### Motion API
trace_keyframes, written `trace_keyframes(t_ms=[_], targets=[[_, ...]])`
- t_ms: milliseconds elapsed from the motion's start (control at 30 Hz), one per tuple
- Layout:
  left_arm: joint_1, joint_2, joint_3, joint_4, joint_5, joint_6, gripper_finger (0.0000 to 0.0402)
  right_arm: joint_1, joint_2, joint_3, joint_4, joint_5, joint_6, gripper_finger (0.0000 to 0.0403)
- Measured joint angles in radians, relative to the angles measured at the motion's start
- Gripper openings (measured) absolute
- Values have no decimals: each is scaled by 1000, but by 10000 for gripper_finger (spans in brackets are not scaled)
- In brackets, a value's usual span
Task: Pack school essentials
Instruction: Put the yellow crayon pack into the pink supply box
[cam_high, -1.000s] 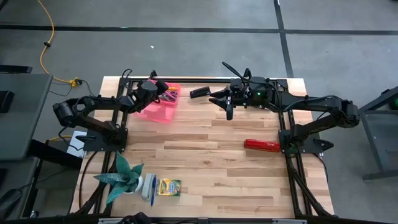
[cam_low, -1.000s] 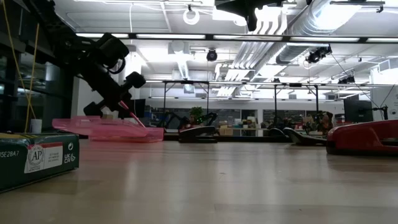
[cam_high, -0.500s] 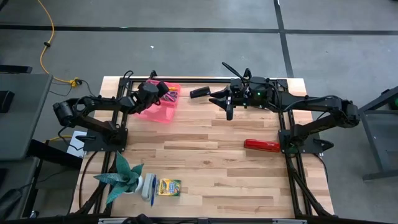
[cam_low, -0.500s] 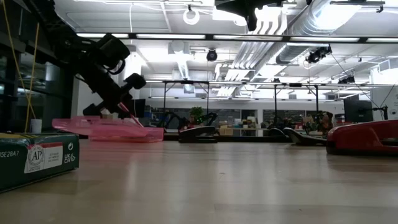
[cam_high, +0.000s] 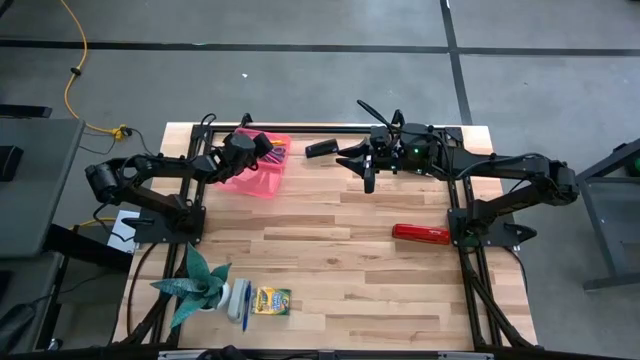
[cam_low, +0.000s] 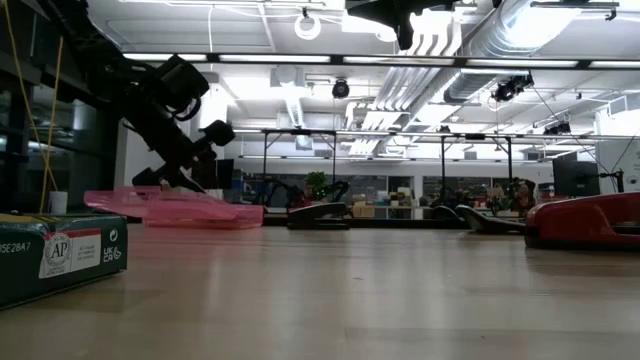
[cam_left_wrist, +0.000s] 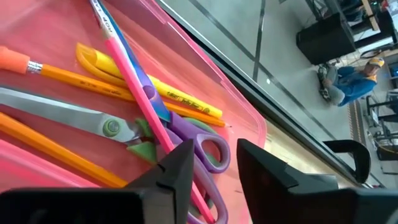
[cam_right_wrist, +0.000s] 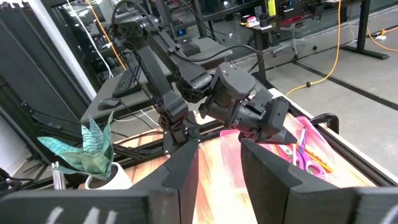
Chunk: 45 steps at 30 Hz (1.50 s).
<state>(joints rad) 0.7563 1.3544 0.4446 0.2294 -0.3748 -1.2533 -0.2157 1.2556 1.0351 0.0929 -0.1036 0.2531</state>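
A pink tray (cam_high: 258, 180) sits at the table's far left and holds purple-handled scissors (cam_left_wrist: 208, 148), green-handled scissors (cam_left_wrist: 93, 121), yellow and orange pencils (cam_left_wrist: 174, 96) and a pink pencil (cam_left_wrist: 127, 62). My left gripper (cam_left_wrist: 214, 168) slants down into the tray, open, with the pink pencil's lower stretch running between its fingers. My right gripper (cam_high: 368, 178) hangs high over the table's far middle, open with nothing between its fingers (cam_right_wrist: 217, 162). A crayon box (cam_high: 271, 300) and a blue pen (cam_high: 245, 305) lie near the front left. My left gripper stands open around the pink pencil (cam_left_wrist: 194, 193), which lies on the things in the tray. I cannot tell whether a finger (cam_left_wrist: 177, 168) touches it.
A long red bar (cam_high: 421, 234) lies at the right, by the right arm's base. A dark object (cam_high: 320, 148) sits at the far edge. A potted plant (cam_high: 200, 285) stands near the front left. Bare wood fills the table's middle and front right.
My left gripper has opened over the pink tray without shifting place. The pink pencil that slanted down from its fingertips in the low view is no longer there; it lies in the tray.
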Motion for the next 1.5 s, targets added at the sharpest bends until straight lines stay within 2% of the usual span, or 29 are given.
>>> trace_keyframes(t_ms=[200, 333, 567, 767, 933, 1133, 1267, 1400, 1500], targets=[[10, 0, 0, 26, 35, 10, 141, 0, 0, 0, 0, 0, 0, 113], [22, -12, 0, 129, 123, 91, 156, 0, 0, 0, 0, 0, 0, 113], [20, -121, 0, 370, 230, 248, 166, 0, 0, 0, 0, 0, 0, 113], [17, -245, 18, 526, 372, 339, 166, 0, 0, 0, 1, 0, -4, 113], [-43, -329, 166, 431, 508, 521, 166, 0, 0, 0, 1, 0, -6, 113], [-192, -358, 415, 79, 671, 958, 166, 0, 0, 0, 52, 0, -10, 113], [-309, -365, 507, -120, 785, 1226, 166, 0, 0, 0, 91, 0, -31, 113], [-399, -384, 510, -231, 769, 1268, 166, 0, 0, 0, 108, 0, -34, 113], [-441, -393, 456, -216, 717, 1229, 166, 0, 0, 0, 107, -1, -35, 113]])
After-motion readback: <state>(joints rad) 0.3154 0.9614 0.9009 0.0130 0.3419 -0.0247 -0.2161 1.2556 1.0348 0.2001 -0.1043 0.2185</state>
